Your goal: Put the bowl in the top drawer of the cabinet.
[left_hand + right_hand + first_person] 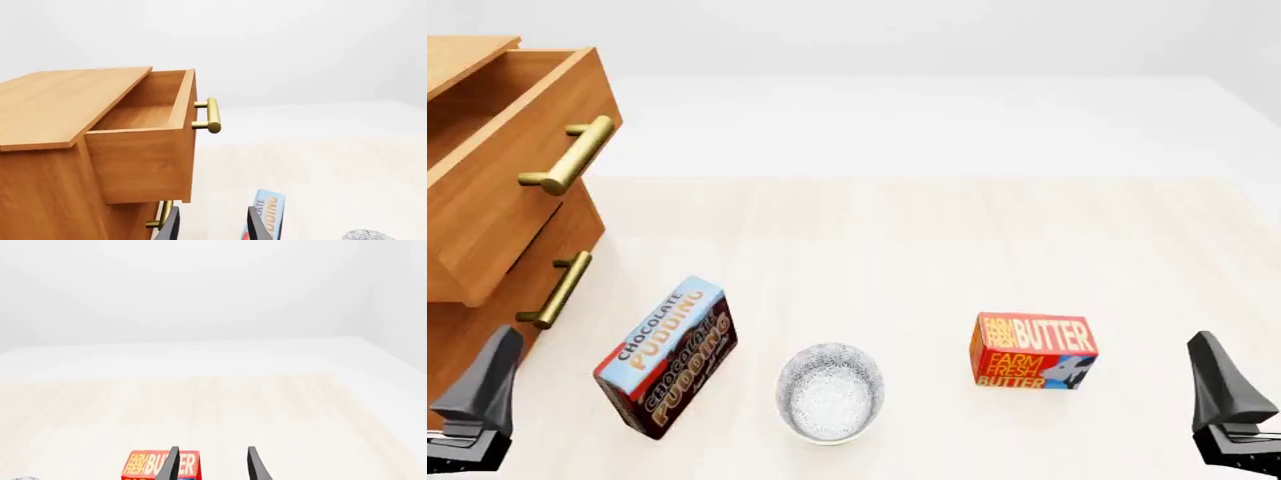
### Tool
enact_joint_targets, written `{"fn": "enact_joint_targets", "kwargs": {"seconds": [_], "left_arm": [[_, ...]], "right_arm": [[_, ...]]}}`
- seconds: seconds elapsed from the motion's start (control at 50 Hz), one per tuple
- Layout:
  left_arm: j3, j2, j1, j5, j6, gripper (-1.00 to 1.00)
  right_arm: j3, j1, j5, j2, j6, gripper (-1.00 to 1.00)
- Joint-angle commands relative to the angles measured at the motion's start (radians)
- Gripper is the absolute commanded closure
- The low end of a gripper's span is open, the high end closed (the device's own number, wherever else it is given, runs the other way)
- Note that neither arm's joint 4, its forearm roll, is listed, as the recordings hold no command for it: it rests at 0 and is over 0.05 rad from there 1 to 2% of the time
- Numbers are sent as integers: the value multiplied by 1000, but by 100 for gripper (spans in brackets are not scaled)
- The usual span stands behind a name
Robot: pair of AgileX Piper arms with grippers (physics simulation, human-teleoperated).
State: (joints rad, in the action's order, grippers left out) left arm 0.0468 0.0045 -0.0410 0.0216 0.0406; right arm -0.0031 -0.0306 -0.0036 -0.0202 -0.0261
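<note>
Both my grippers, left and right, hang open and empty; the bowl ahead between them looks stiff, slick, breakable, so I'd pinch its rim.

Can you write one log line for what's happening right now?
top drawer: open | bowl: on table, not gripped | left gripper: open | right gripper: open

Cabinet cropped at left edge; bowl barely in left wrist view.
</note>
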Motion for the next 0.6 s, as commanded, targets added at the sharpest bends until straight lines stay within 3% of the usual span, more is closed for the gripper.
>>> {"fn": "enact_joint_targets", "kwargs": {"seconds": [0.02,0.6], "left_arm": [[46,-4,-40,34,31,-100],[300,-4,-83,208,121,-100]], "right_arm": [[0,-1,0,-1,-1,-100],[0,-1,-1,-2,-1,-100]]}}
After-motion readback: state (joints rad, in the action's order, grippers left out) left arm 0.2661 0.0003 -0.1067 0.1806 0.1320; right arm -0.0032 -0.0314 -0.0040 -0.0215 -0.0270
